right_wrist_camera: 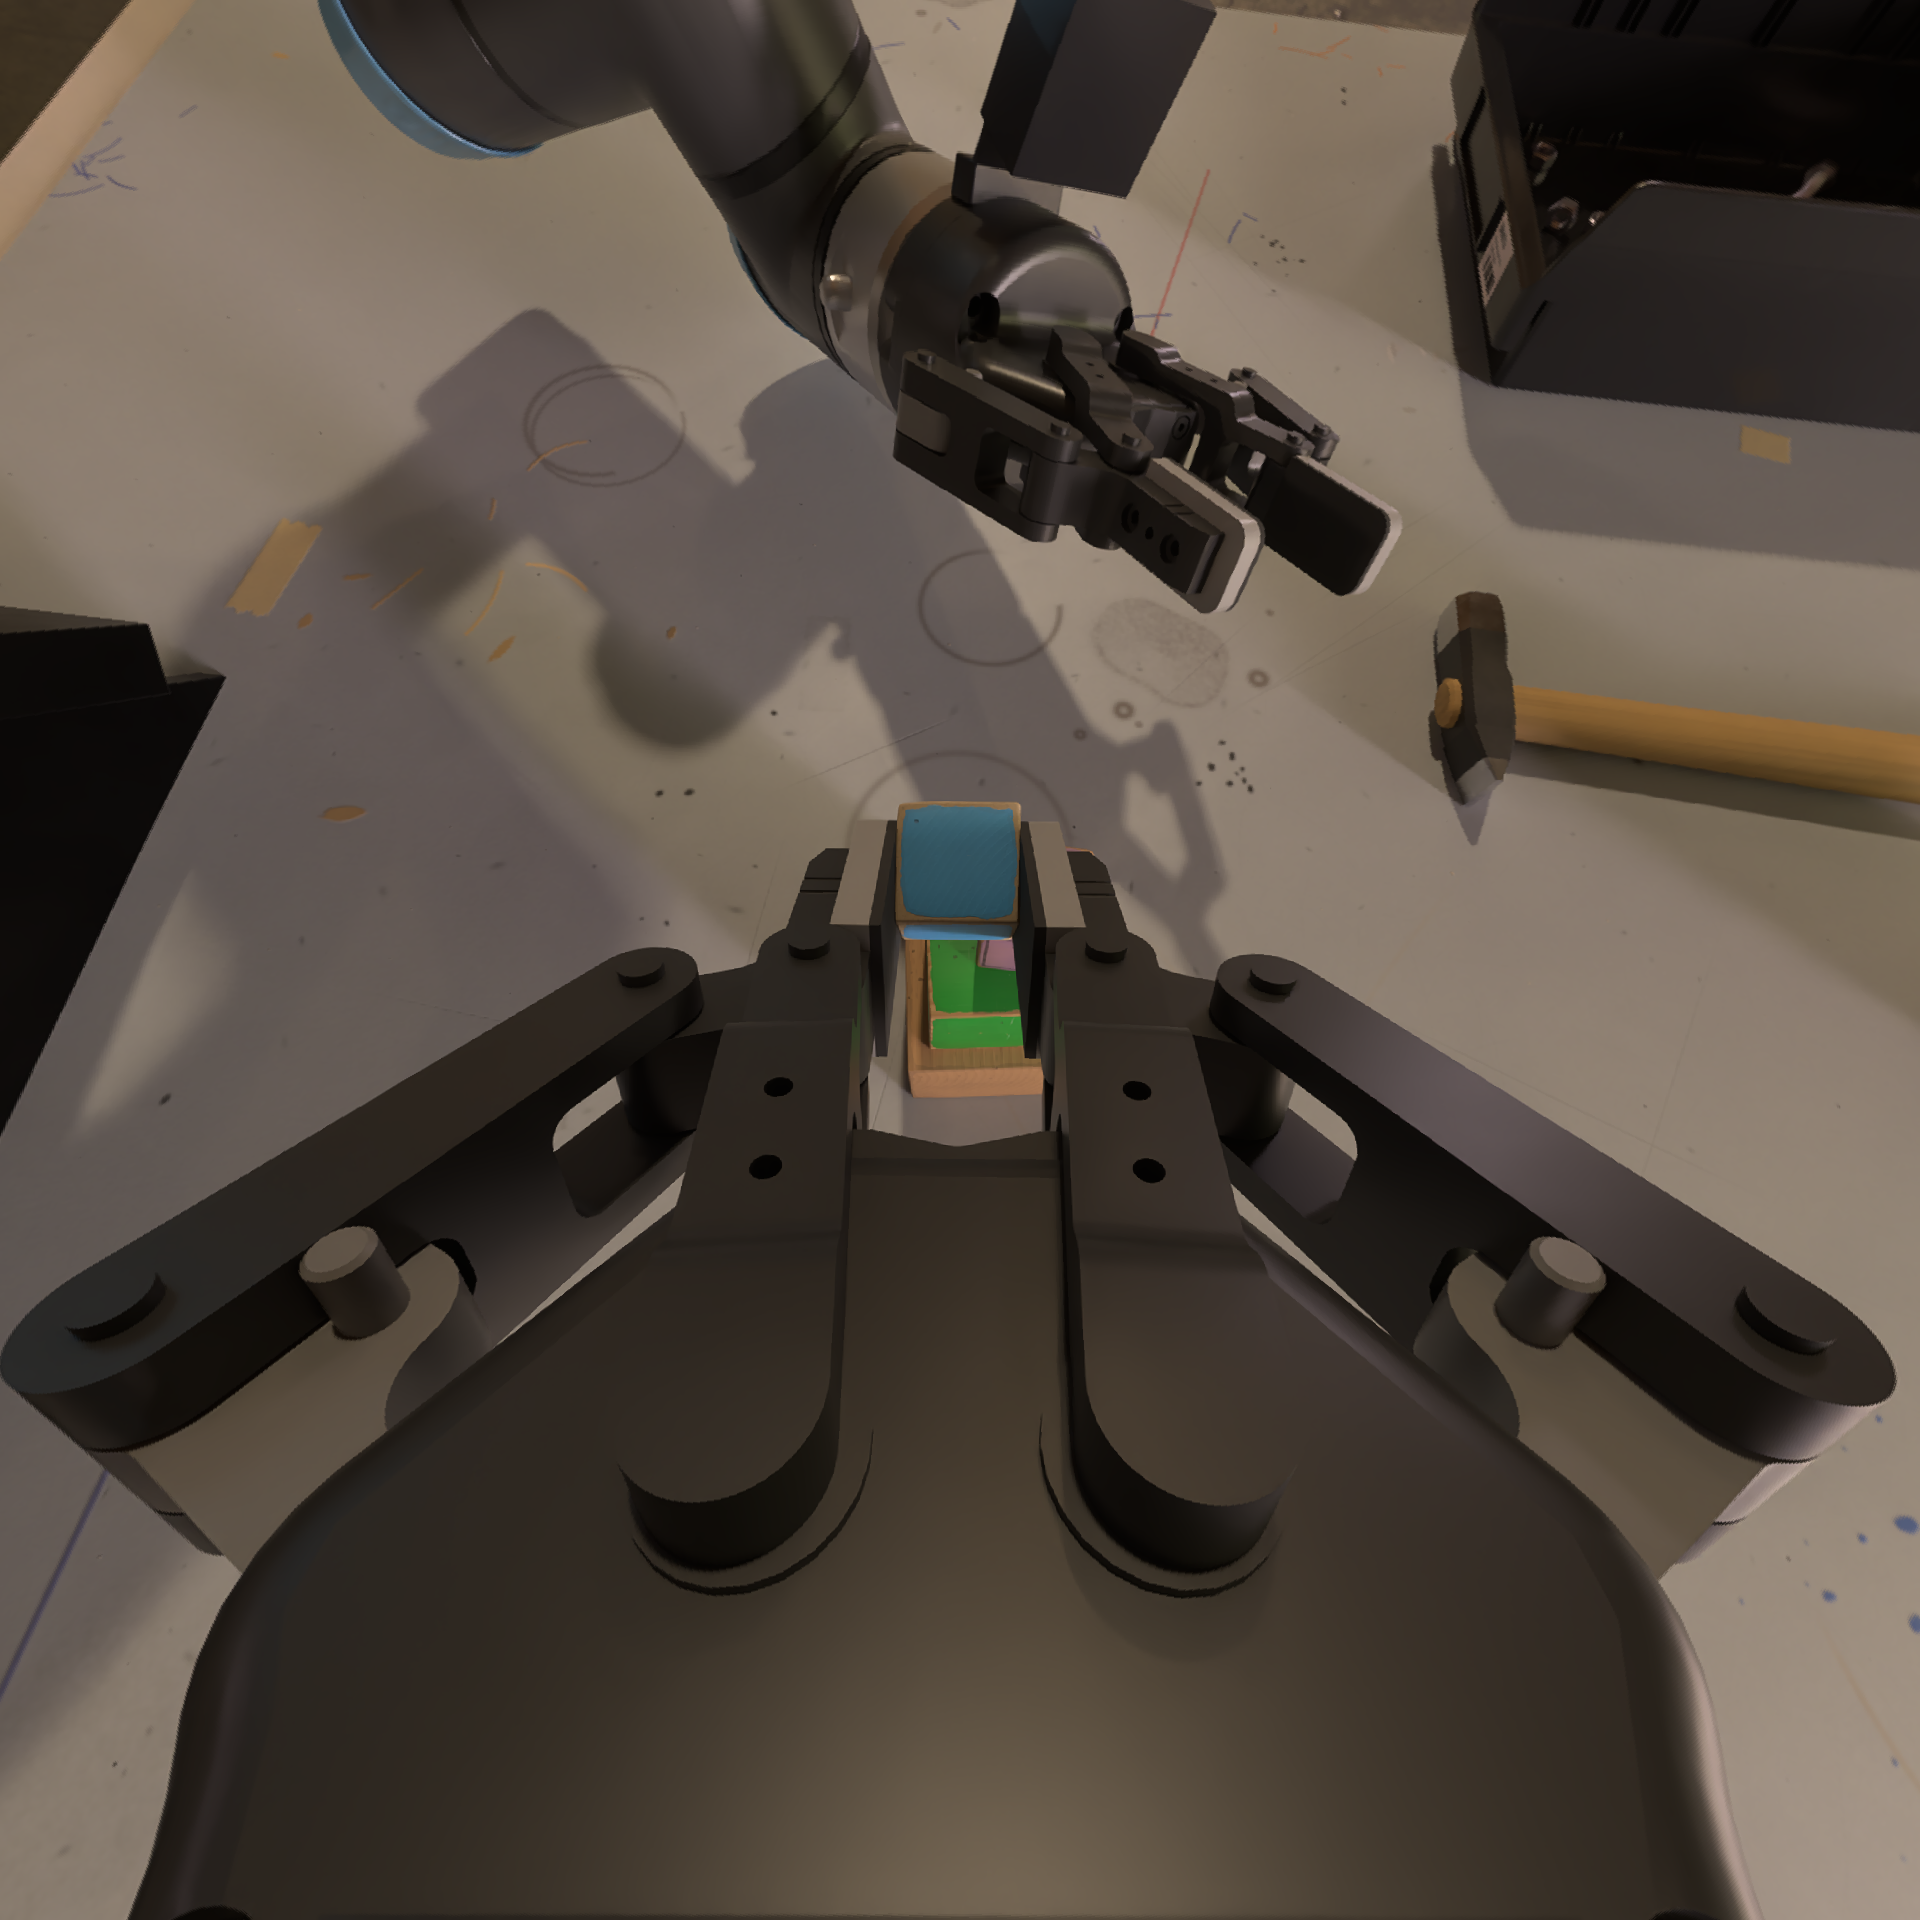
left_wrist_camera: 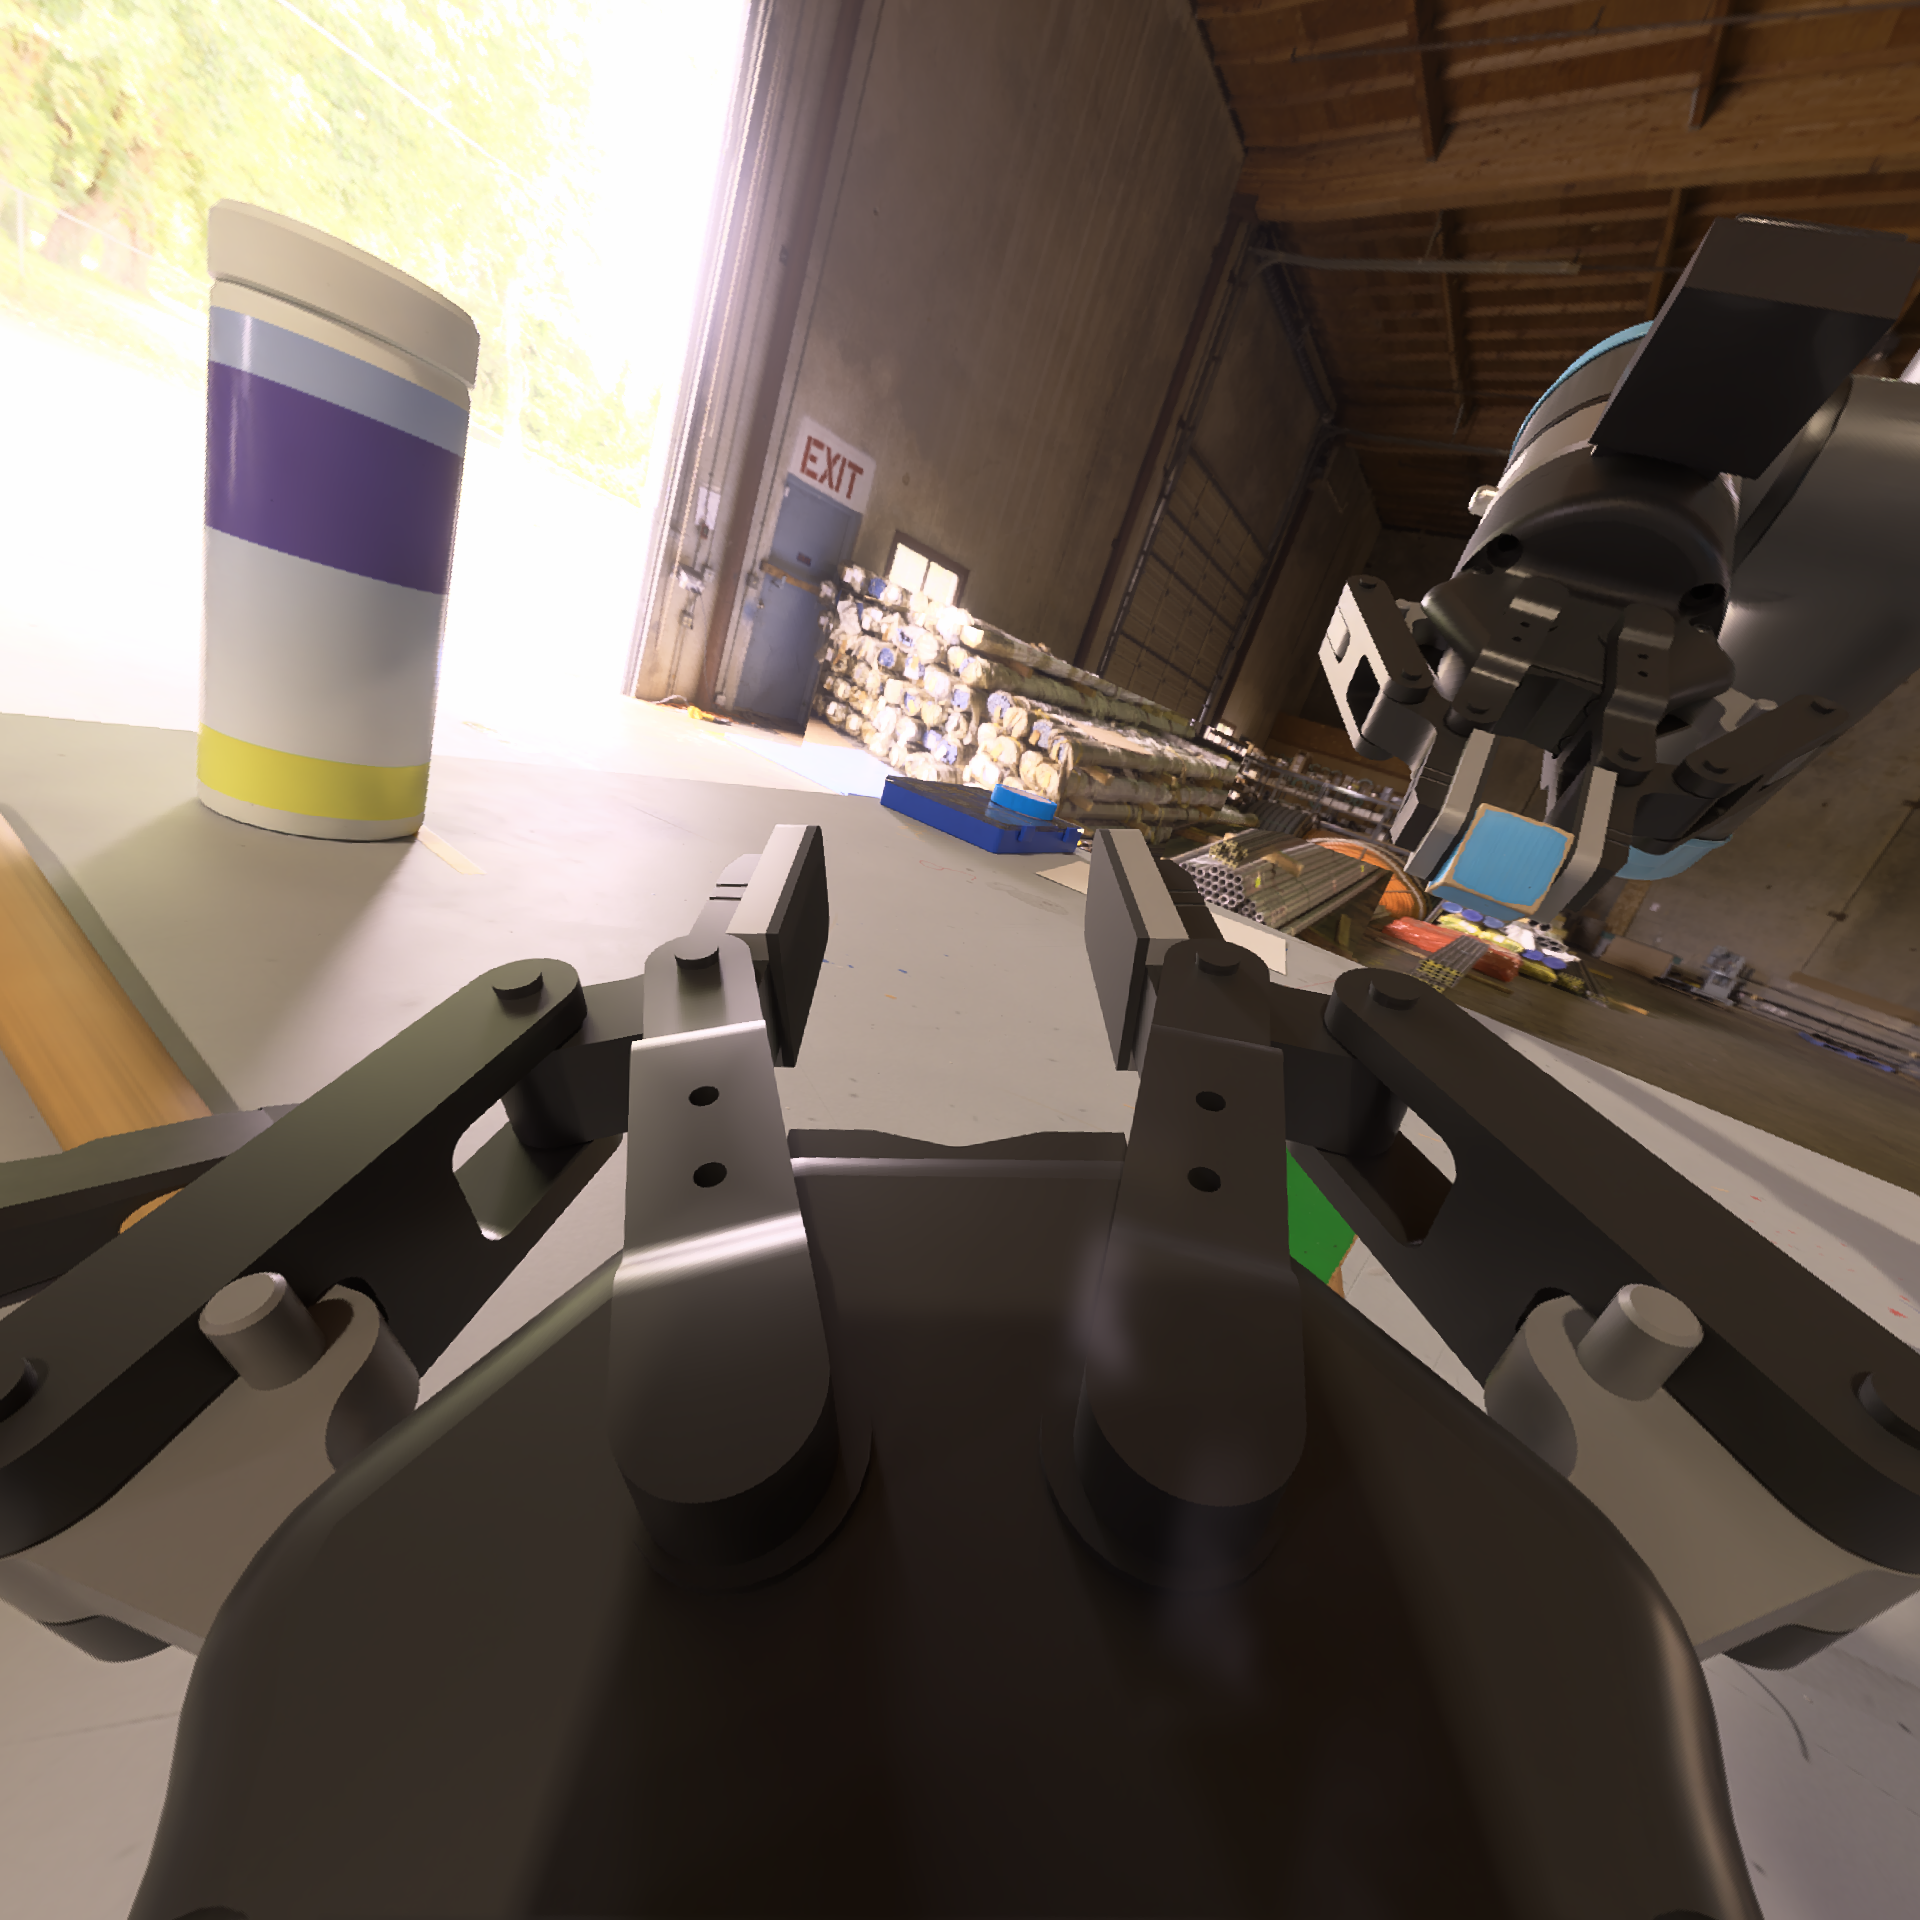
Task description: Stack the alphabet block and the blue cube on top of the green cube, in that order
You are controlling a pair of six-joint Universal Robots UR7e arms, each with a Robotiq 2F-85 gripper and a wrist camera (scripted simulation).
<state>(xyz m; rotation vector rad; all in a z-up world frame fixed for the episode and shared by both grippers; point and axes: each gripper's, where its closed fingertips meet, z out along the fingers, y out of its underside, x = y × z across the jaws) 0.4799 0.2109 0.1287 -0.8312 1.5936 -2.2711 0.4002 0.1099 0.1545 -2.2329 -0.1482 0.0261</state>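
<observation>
My right gripper (right_wrist_camera: 958,883) is shut on the blue cube (right_wrist_camera: 956,857) and holds it in the air. Straight below it, between the fingers, stands a wooden-edged block with green faces (right_wrist_camera: 971,1013) and a pink patch; I cannot tell whether it is one block or two stacked. My left gripper (left_wrist_camera: 956,935) is open and empty, low over the table. In the left wrist view the right gripper (left_wrist_camera: 1512,821) with the blue cube (left_wrist_camera: 1507,862) hangs at the upper right, and a sliver of green block (left_wrist_camera: 1314,1226) shows behind my right finger. The left gripper (right_wrist_camera: 1294,566) hovers beyond the stack.
A hammer (right_wrist_camera: 1662,738) lies to the right of the stack; its wooden handle (left_wrist_camera: 73,987) shows at left. A white canister with purple and yellow bands (left_wrist_camera: 332,520) stands ahead left. A black box (right_wrist_camera: 1683,239) is at the far right, another dark object (right_wrist_camera: 73,779) at left.
</observation>
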